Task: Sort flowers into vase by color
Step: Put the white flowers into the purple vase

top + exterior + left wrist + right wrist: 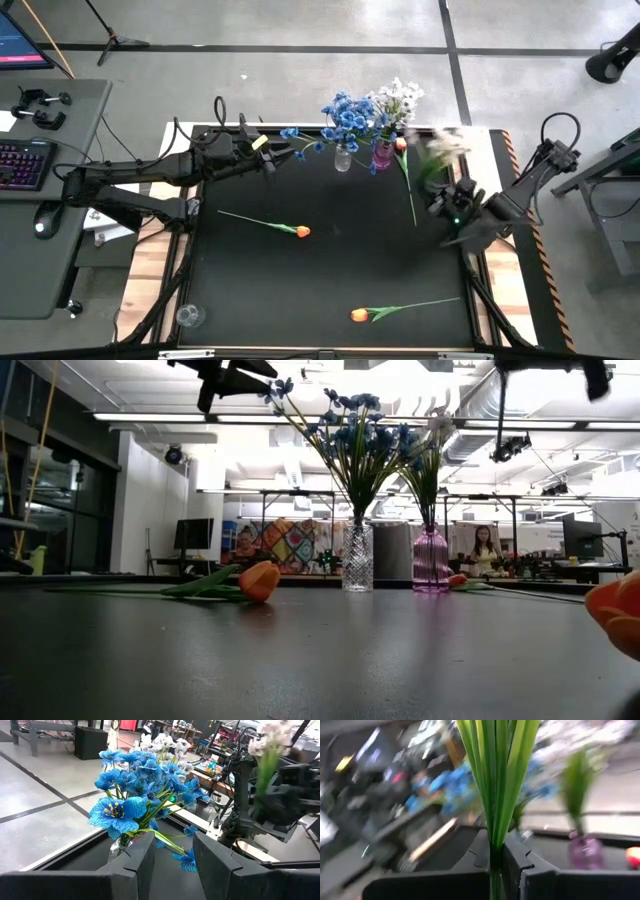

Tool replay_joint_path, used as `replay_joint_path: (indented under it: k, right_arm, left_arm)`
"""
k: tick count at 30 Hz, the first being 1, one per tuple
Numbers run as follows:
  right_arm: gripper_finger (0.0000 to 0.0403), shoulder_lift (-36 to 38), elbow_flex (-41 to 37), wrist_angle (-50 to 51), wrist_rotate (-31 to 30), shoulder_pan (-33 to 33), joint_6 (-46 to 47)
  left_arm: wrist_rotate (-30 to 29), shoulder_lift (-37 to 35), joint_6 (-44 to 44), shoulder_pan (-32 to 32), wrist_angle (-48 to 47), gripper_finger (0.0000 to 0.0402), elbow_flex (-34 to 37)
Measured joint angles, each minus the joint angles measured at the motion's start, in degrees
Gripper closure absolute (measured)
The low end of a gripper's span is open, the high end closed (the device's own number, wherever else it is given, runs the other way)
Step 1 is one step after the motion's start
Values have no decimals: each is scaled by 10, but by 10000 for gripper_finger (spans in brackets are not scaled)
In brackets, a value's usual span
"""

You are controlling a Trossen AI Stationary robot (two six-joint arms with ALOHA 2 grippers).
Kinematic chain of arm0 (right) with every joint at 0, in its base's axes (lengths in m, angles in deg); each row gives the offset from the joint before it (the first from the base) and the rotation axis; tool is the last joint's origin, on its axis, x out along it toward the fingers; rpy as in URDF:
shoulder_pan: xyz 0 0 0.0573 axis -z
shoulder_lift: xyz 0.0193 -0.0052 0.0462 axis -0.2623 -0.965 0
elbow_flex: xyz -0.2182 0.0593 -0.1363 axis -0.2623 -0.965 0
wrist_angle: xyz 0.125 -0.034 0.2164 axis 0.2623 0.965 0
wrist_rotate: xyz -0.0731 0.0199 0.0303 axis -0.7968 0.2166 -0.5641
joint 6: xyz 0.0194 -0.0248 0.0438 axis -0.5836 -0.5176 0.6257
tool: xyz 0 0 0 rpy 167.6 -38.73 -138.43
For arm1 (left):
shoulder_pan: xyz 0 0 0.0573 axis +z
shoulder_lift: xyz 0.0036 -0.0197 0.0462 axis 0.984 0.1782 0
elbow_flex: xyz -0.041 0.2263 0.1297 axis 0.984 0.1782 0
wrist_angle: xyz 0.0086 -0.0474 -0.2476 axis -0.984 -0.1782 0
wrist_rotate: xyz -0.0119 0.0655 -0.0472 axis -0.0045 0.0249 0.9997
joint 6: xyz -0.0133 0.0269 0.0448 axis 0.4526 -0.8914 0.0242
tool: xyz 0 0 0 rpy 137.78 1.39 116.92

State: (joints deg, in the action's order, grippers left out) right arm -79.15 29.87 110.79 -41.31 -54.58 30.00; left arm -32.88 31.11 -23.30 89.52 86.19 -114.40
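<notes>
A clear vase (pixel 343 158) at the table's far edge holds blue sprays (pixel 350 112). The purple vase (pixel 382 153) beside it holds white sprays (pixel 400 95). My left gripper (pixel 172 860) is left of the clear vase, raised, fingers apart. A thin green stem (pixel 170 841) and a blue blossom (pixel 187 862) show in the gap; whether they touch, I cannot tell. My right gripper (pixel 502 865), right of the vases, is shut on a white spray (pixel 445 145). Three orange tulips (pixel 300 231), (pixel 360 315), (pixel 401 145) lie flat on the black mat. My right gripper pinches the white spray's bundle of green stems (pixel 495 840) between its two fingers, which lie across the stems. The spray is lifted clear of the table. Its blossoms (pixel 448 143) point toward the far edge, and a short stem end (pixel 495 887) passes below the fingers.
A small clear glass (pixel 188 316) stands at the near left corner. A desk with a keyboard (pixel 22 165) lies beyond the table's left edge. The third tulip's stem (pixel 411 195) runs from the purple vase toward the table's near edge. A person (pixel 484 550) sits in the room behind.
</notes>
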Motion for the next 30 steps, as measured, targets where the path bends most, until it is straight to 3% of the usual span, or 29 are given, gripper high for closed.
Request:
replay_joint_path:
  k: [5,7,9,11,16,24,27,30]
  right_arm:
    - [403,0,1,-317,261,88,-403]
    - [403,1,2,-385,322,137,-497]
    - [403,6,2,-390,363,189,-552]
    - [403,8,2,-361,414,247,-566]
    - [403,9,1,-287,614,390,-587]
    - [403,37,0,-208,812,572,-663]
    - [403,60,-37,-226,896,626,-664]
    - [403,83,-123,-334,952,668,-627]
  left_arm:
    - [-1,0,0,0,0,282,0]
    - [-1,0,0,0,0,282,0]
    - [-1,0,0,0,0,282,0]
    - [-1,0,0,0,-1,282,0]
    - [-1,0,-7,0,-1,282,0]
    - [-10,0,-19,0,-1,282,0]
    - [-10,0,-19,0,-1,282,0]
    - [-10,0,-19,0,-1,282,0]
